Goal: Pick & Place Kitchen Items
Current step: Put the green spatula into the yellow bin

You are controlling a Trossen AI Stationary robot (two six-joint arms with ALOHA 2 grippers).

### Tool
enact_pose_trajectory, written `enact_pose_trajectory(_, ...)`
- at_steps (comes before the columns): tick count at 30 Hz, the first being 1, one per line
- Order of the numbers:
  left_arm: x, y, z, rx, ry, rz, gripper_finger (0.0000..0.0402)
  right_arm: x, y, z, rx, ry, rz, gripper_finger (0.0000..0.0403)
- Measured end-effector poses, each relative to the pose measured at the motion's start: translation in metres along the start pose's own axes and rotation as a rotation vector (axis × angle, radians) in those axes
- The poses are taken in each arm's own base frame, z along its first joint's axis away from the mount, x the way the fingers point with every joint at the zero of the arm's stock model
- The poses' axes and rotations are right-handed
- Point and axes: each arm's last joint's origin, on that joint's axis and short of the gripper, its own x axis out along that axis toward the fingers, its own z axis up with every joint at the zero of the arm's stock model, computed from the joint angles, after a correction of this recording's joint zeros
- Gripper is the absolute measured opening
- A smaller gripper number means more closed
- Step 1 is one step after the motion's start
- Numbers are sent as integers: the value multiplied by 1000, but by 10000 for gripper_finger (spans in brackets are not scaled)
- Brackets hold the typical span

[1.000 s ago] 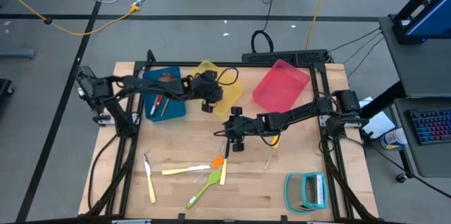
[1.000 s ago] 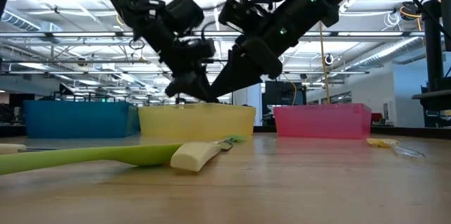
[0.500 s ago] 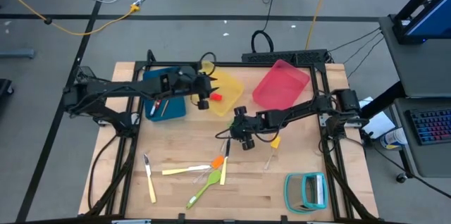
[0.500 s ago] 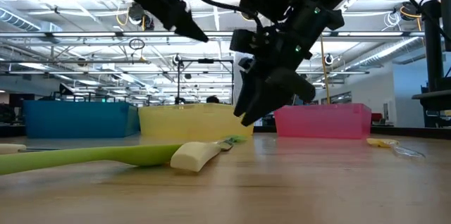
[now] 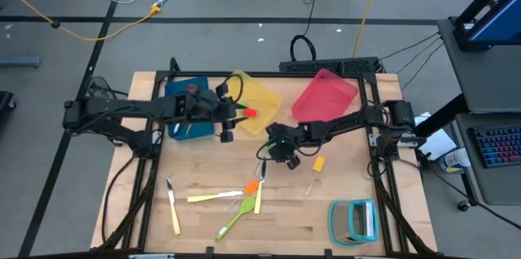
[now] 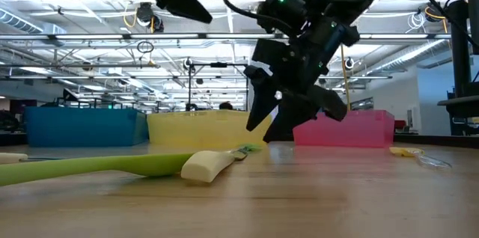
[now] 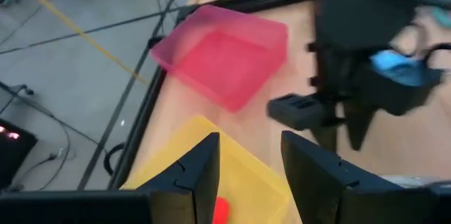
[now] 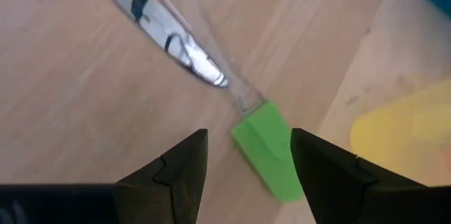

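Note:
My right gripper (image 5: 273, 151) hangs open low over the table's middle; in the right wrist view its fingers stand on either side of a tiny green spatula (image 8: 268, 157) with a clear handle, touching nothing. The spatula lies flat on the wood (image 5: 262, 165). My left gripper (image 5: 224, 122) is open and high, at the seam between the blue bin (image 5: 189, 88) and the yellow bin (image 5: 264, 100). A small red utensil (image 5: 250, 112) lies in the yellow bin (image 7: 220, 210). More utensils lie near the front: an orange spatula (image 5: 252, 186), a lime-green spoon (image 5: 232, 220), cream-handled cutlery (image 5: 172, 202).
The pink bin (image 5: 324, 100) sits at the far right, and a teal-framed rack (image 5: 354, 220) stands at the near right corner. A yellow spatula (image 5: 317, 164) lies just right of my right gripper. The blue bin holds a few utensils. Black frame rails run along the table's left and right sides.
My left gripper has drawn back from over the yellow bin toward the blue bin and risen; the red utensil now shows lying in the yellow bin. My right gripper has come down toward the table and turned, now over the green spatula; the yellow spatula is uncovered.

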Motion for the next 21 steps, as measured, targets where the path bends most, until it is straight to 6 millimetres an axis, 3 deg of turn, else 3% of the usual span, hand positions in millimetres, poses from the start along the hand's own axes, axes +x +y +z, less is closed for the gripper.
enact_pose_trajectory(6,-2,-15,4,-1,-11,-47,157,3,-9,-13,92,-158,11,196)
enact_pose_trajectory(11,-5,-23,6,25,-22,-75,157,15,-13,-32,145,-136,17,196)
enact_pose_trajectory(17,-5,-27,7,34,-25,-84,157,33,-17,-37,148,-157,9,196)
enact_pose_trajectory(21,-5,-27,6,34,-22,-85,157,34,-18,-41,211,-145,21,196)
